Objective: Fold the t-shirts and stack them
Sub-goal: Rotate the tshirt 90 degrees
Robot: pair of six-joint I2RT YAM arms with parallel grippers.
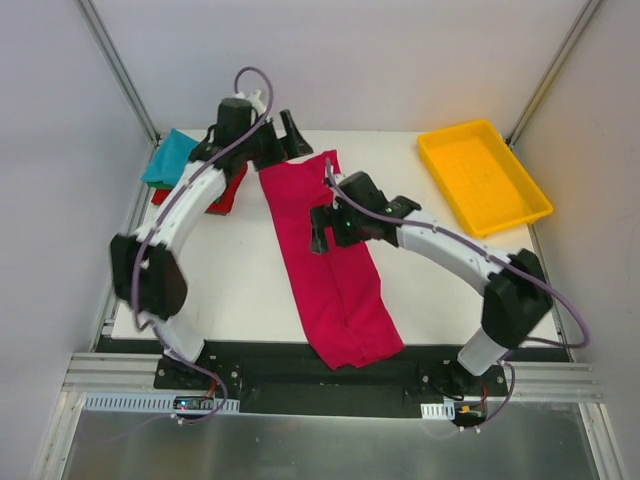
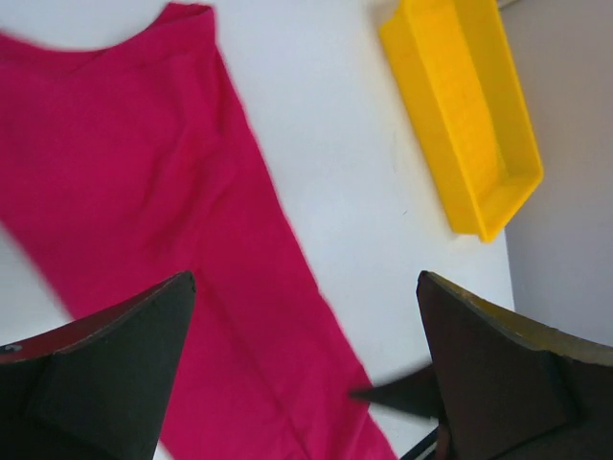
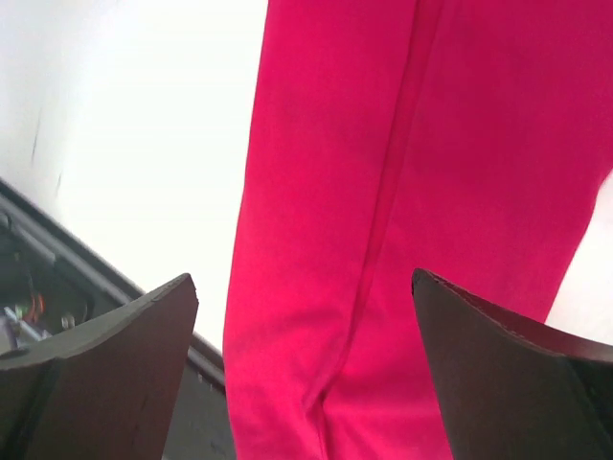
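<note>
Magenta t-shirt lying as a long strip on the counter.
It is laid from 12 to 6 o'clock; left jaws and right jaws are seen released and empty over it.

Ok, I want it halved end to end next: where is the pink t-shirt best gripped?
Probably the pink t-shirt at its near end, which hangs over the table's front edge: a finger can slip under there. Come from the near side, right gripper being closest.
</note>
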